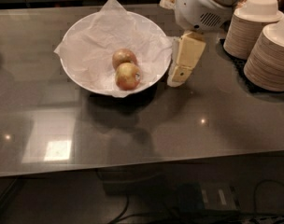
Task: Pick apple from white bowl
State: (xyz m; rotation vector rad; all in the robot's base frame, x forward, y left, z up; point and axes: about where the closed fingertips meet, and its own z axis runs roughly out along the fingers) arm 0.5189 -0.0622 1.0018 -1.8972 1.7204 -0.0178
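The table (226, 125) is a dark, smooth, glossy slab that throws back lamp glare. The white bowl (92, 88) holds crumpled matt tissue paper (95, 45) under two apples (128, 76) with smooth, faintly shiny skin. The hand (177, 77), just right of the bowl, looks like matt cream plastic. The stacked plates (273, 62) are dull beige paper.

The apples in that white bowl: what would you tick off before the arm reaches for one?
1. Apples in the white bowl: ok. The rear apple and the front apple lie on the tissue paper.
2. Tool above an apple: not ok. The tool hangs outside the bowl, beside its rim on the plates' side.
3. Apples apart: not ok. They touch, so lifting one may nudge the other.
4. Way in from above: ok. Nothing covers the apples.
5. Room beside the tool: ok. The stacked paper plates stand apart from it.
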